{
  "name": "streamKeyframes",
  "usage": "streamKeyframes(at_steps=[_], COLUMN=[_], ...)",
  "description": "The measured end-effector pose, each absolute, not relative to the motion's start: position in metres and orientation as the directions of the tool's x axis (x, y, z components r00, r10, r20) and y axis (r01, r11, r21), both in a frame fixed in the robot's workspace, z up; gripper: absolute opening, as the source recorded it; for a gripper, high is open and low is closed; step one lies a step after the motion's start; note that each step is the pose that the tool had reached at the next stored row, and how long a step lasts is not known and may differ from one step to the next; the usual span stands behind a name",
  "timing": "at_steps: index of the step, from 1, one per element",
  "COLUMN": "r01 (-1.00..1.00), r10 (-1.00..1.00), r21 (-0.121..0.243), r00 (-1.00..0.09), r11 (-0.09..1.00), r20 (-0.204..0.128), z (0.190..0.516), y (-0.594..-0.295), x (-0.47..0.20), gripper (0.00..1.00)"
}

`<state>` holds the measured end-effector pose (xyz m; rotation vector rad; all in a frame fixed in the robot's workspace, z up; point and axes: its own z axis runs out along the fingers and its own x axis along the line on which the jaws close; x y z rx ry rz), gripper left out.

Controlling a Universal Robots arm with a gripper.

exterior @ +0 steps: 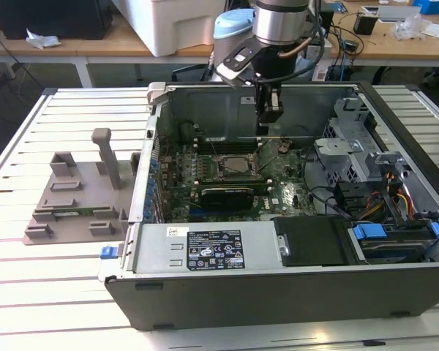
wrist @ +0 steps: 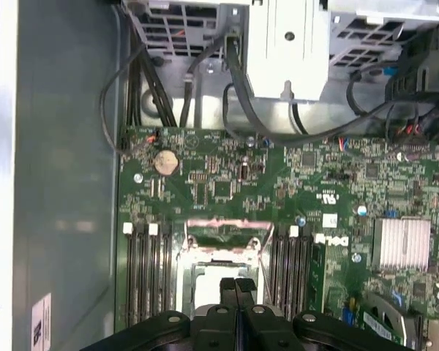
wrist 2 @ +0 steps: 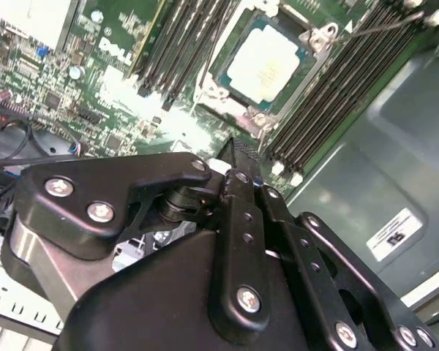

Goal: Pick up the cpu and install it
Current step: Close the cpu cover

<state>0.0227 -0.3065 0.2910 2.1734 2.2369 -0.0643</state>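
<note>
One cpu (wrist 2: pixel 263 62) in socket (wrist 2: pixel 313 38); case (exterior: pixel 278 296) on slatted tbl (exterior: pixel 58 281), desks (exterior: pixel 95 46) behind.

Lab — slatted worktable (exterior: pixel 29 292), opened computer case (exterior: pixel 278 292), cluttered benches (exterior: pixel 395 40)

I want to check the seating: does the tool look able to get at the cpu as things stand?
Probably yes: the tool hangs inside the open case near the cpu, with nothing seen between them.
</note>
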Motion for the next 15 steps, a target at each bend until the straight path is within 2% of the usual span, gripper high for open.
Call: streamKeyframes(at_steps=[15], r01=[0.999], r10=[0.999], r21=[-0.022], r00=[-0.03], r11=[0.029], r20=[-0.045], z=[0.273], y=[-0.301], x=[0.064], gripper=[0.11])
